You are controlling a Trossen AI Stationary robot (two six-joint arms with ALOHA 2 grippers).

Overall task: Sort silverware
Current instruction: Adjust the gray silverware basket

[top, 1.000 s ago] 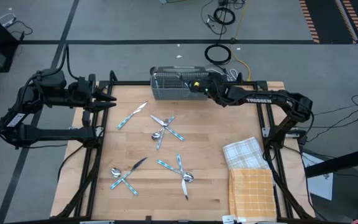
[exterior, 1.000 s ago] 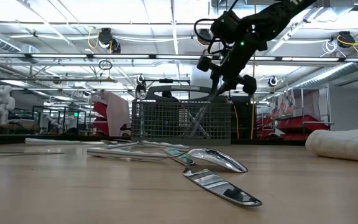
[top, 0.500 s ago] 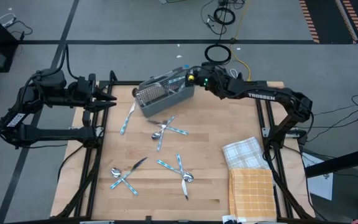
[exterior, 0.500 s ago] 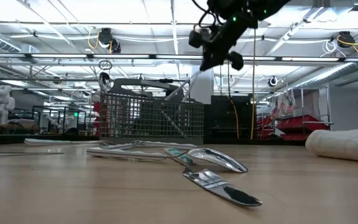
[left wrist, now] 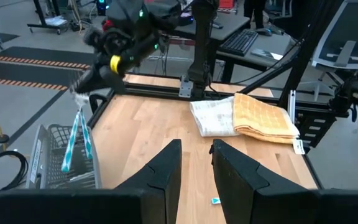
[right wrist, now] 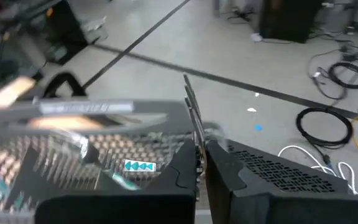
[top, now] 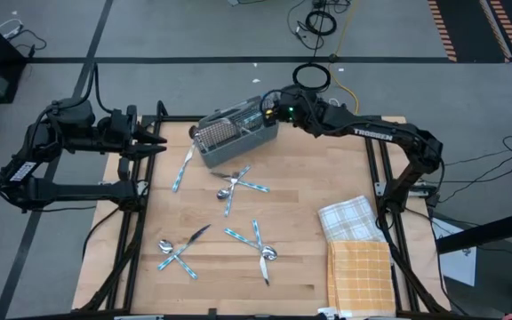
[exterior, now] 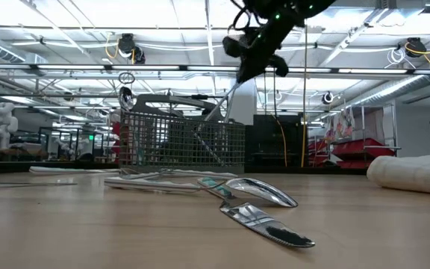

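- Wire-mesh caddy [top: 236,135] sits skewed at the table's [top: 300,213] 12 o'clock edge, with several blue-handled pieces standing inside it.
- Right gripper [top: 268,105] hovers over the caddy's 2 o'clock corner, fingers pressed together; in the right wrist view the metal ends of blue-handled silverware rise from between them.
- Left gripper [top: 154,146] waits at the table's 9 o'clock edge, its fingers [left wrist: 163,171] parted by a narrow gap and gripping nothing.
- Loose silverware lies in groups on the wood: one knife [top: 182,169] at the caddy's 8 o'clock, touching its corner.
- Crossed spoon, fork and knife [top: 236,185] lie just at the caddy's 6 o'clock.
- Another crossed group [top: 256,244] rests near the table's middle toward 6 o'clock.
- Last crossed group [top: 178,252] is toward 7 o'clock.
- Folded cloths, one checked white [top: 349,219] and one orange [top: 360,271], lie at 4 o'clock.
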